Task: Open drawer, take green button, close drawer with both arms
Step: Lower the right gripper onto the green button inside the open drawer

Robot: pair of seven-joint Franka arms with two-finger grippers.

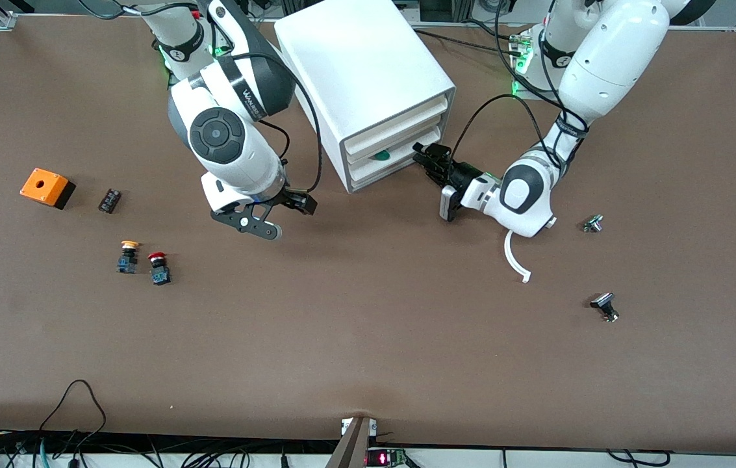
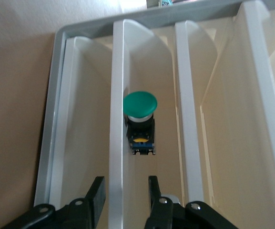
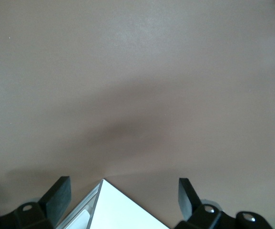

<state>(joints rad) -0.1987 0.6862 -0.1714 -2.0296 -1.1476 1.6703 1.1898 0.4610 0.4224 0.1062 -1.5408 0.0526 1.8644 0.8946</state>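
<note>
A white three-drawer cabinet (image 1: pixel 361 78) is standing at the twelve o'clock edge of the brown surface (image 1: pixel 368 325). Its middle drawer (image 1: pixel 400 162) is sitting slightly pulled out. The green-capped button (image 1: pixel 380 155) is lying inside that drawer, cap pointing out of the cabinet.

The left claw (image 1: pixel 429 159) is reaching in at the cabinet's four o'clock corner. In the left wrist view its fingers (image 2: pixel 97 193) are straddling the drawer's thin upright front wall (image 2: pixel 118 95). A sliver of gap is showing on each side, so the claw is partly open and not yet pinching anything. The button (image 2: pixel 139 102) is resting just inside that wall.

The right claw (image 1: pixel 257 221) is waiting wide open and empty over bare surface, at the cabinet's eight o'clock.

Likely risks:
- The grip is landing near one end of the wall, so a pull may be skewing the drawer and jamming it.
- The light cabinet may be sliding along instead of opening, since nothing is bracing it.
- A shallow pinch could be slipping off the smooth plastic.
- A jerk could be sending the button rolling deeper.
</note>
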